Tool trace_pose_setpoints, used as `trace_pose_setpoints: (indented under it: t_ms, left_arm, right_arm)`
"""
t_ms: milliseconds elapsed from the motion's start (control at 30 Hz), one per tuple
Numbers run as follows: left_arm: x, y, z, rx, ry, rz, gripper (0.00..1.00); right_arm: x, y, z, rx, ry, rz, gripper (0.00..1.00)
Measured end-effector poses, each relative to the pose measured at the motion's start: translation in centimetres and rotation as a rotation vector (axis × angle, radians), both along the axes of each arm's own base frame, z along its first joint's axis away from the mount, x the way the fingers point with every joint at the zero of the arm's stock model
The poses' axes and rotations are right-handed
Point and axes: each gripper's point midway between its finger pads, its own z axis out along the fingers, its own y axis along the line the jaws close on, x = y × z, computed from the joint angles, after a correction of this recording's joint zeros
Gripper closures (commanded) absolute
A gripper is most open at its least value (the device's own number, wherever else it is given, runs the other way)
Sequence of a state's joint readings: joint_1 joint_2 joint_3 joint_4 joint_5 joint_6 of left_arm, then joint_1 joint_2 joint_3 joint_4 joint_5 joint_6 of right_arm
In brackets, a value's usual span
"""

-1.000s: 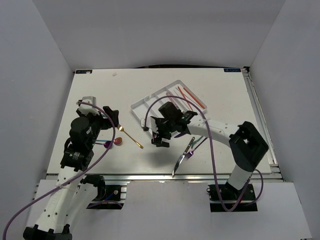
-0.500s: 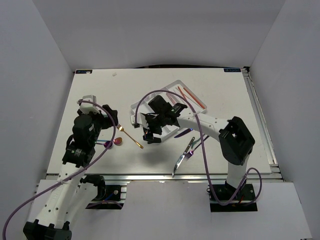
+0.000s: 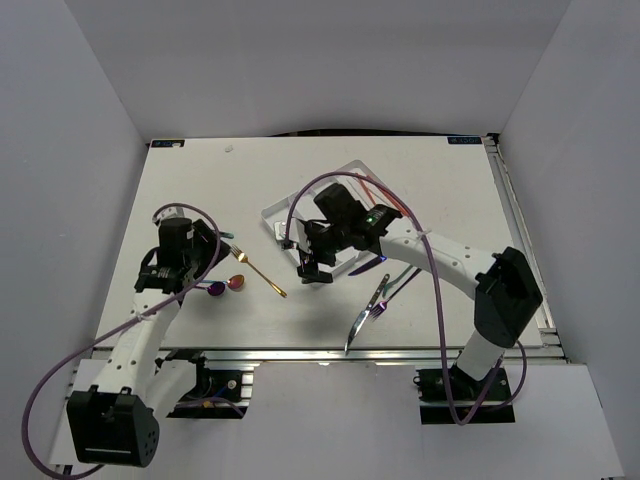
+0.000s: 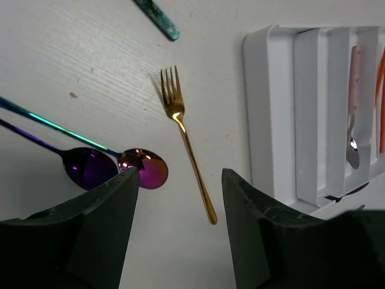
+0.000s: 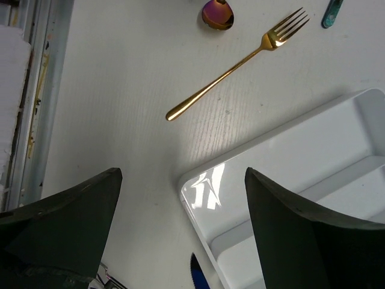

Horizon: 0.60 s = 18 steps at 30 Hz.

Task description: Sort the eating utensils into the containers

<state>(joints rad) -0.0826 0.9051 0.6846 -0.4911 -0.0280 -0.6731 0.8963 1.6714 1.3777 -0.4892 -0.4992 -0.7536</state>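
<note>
Left gripper (image 4: 180, 186) brought over gold fork (image 4: 186, 144), jaws partly drawn in, nothing gripped yet | right gripper (image 5: 183, 177) spread wide, empty, moving above tray (image 5: 289, 156) corner | fork left lying just beside tray, unsorted | pickup judged next.

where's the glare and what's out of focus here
right wrist: glare patch on the white tray corner, right fingers soft; left wrist: gold fork sharp, left fingers blurred; top external: even light, soft shadows on the table
</note>
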Motion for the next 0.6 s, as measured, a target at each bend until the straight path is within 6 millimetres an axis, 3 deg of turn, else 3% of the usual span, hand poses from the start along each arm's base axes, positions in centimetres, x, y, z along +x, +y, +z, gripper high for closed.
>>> trace_pose_setpoints:
  t_ms: [67,133,267,433,600]
  left_arm:
    - [-0.4,0.2,-0.9,-0.013,0.050,0.016,0.31]
    - [-0.7,0.3,-0.4,-0.006,0.047,0.010,0.29]
    - [-0.7,0.9,3.7,0.044,-0.094,0.000,0.27]
    - [-2.3,3.3,9.5,0.126,-0.360,0.088,0.26]
    - [-4.5,5.4,11.5,0.180,-0.503,0.180,0.26]
  right_arm:
    - [-0.2,0.1,-0.6,-0.001,0.035,0.004,0.11]
    - [-0.5,0.5,-1.4,-0.004,0.072,0.016,0.11]
    - [-1.1,2.2,-4.4,-0.048,0.162,0.035,0.11]
    - [-0.2,6.6,-6.4,-0.063,0.248,-0.020,0.11]
    - [1.5,11.5,-6.3,-0.034,0.243,-0.144,0.11]
